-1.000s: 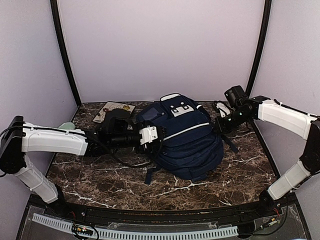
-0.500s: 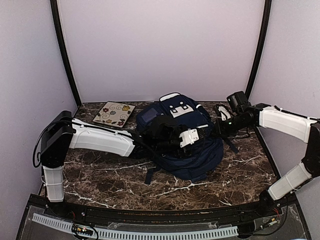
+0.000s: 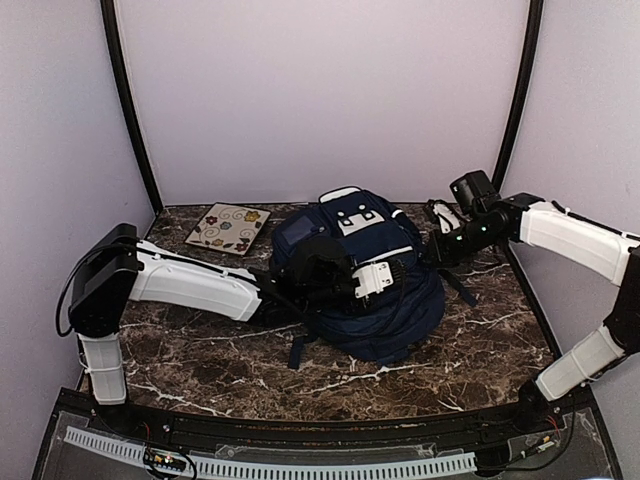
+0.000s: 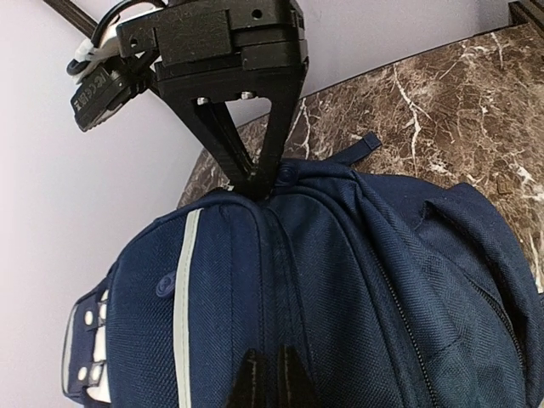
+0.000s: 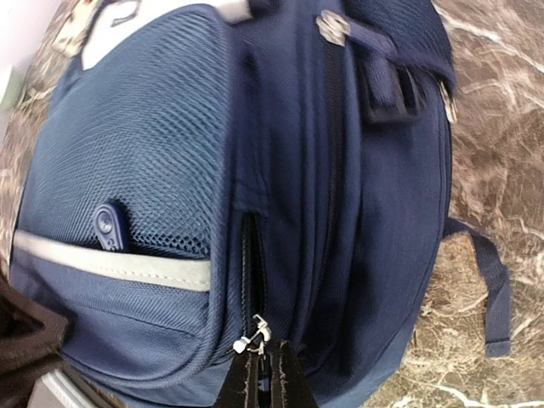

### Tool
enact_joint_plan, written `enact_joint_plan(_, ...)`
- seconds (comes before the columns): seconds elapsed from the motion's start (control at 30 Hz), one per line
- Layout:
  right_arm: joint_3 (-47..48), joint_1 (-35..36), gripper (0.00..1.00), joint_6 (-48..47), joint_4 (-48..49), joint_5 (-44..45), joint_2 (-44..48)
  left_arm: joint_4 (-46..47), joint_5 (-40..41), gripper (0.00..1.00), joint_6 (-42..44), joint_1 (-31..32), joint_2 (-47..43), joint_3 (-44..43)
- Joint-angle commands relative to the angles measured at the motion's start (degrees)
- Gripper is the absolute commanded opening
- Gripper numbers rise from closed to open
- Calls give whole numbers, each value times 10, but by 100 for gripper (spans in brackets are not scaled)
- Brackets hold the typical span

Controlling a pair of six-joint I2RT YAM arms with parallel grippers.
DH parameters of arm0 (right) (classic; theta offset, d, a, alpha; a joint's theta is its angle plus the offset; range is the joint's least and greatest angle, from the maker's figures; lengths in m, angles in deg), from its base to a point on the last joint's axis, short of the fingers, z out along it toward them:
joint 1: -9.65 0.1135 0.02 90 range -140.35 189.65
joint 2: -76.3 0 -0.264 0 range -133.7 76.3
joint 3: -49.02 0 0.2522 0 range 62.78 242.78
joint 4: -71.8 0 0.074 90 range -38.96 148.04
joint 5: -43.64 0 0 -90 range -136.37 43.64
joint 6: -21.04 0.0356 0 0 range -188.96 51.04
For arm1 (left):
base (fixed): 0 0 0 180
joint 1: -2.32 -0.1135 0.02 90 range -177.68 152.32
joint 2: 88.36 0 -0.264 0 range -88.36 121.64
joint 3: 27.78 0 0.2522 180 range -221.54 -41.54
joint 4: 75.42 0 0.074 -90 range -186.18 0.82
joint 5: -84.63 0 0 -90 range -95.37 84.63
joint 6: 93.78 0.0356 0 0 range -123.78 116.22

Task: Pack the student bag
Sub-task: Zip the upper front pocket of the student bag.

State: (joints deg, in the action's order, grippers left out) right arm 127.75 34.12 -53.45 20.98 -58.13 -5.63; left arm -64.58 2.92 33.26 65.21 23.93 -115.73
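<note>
Student bag point(image 3: 385, 310), a navy backpack with white trim, lies flat in the middle of a dark marble table point(image 3: 200, 350). Its white patch point(image 3: 362, 218) faces up. Both robot arms reach in from the sides and meet on it.

The overhead view shows the whole layout. The left gripper point(image 3: 398, 270) rests on top of the bag, near its centre. The right gripper point(image 3: 437, 252) touches the bag's right edge. A flat square with a flower pattern point(image 3: 228, 227) lies at the back left of the table, apart from the bag. From this height the jaws of both grippers are too small to read.

The left wrist camera fills that in. Its own two fingertips point(image 4: 252, 384) stand close together at the bottom of the frame. They sit on a seam of the bag, and a thin strip of navy fabric appears to be pinched between them. Across the bag, the right gripper's black fingers slant inward and meet in a point on the bag's far edge.

The right wrist camera shows what that point holds. Its jaws are together around a small silver zipper pull point(image 5: 253, 342), at the end of a partly open zipper. This is the only view of the bag's side. It shows a mesh pocket point(image 5: 144, 119) with a small blue clip-like piece point(image 5: 110, 228) at its lower edge, just above a white stripe point(image 5: 119, 268). A dark strap point(image 5: 493, 289) trails out onto the marble.
</note>
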Motion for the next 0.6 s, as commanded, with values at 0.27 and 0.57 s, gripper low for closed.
enact_joint_plan(0.27,126,17,0,-82,-60,66,-21,-101,-180,0,59,-13,-271,224)
enact_joint_plan(0.57,174,13,0,-144,-51,80,-132,-113,-249,0,51,-13,-289,244)
